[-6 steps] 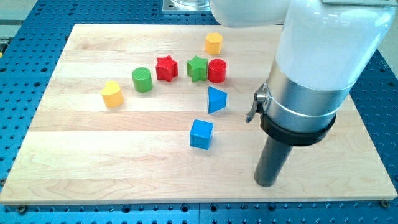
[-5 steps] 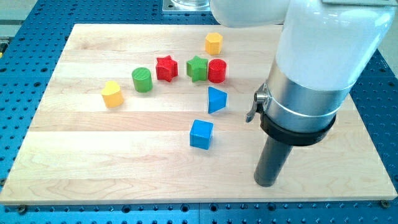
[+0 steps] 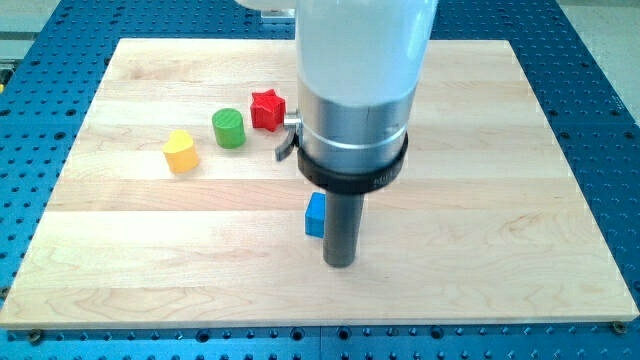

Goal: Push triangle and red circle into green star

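My tip (image 3: 340, 262) rests on the board just to the right of the blue cube (image 3: 315, 214), near the view's bottom centre. The arm's wide body covers the middle of the board. The blue triangle, the red circle and the green star are hidden behind it. The red star (image 3: 266, 109) shows at the arm's left edge. The green cylinder (image 3: 228, 128) stands left of the red star.
A yellow block (image 3: 181, 151) stands left of the green cylinder. The wooden board (image 3: 520, 200) lies on a blue perforated table (image 3: 610, 100). The other yellow block seen earlier is hidden by the arm.
The arm has moved to the view's left, from the board's right part to just right of the blue cube. It now hides the triangle, red circle, green star and upper yellow block.
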Controlling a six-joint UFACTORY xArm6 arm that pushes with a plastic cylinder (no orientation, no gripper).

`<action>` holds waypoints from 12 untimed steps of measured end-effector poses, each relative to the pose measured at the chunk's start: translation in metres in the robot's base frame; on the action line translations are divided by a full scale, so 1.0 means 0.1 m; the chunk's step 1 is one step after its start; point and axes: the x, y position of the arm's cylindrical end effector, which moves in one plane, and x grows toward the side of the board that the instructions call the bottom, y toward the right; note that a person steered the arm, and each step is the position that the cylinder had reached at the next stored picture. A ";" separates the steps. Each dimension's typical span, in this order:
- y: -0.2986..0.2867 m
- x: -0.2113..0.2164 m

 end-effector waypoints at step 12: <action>0.20 -1.48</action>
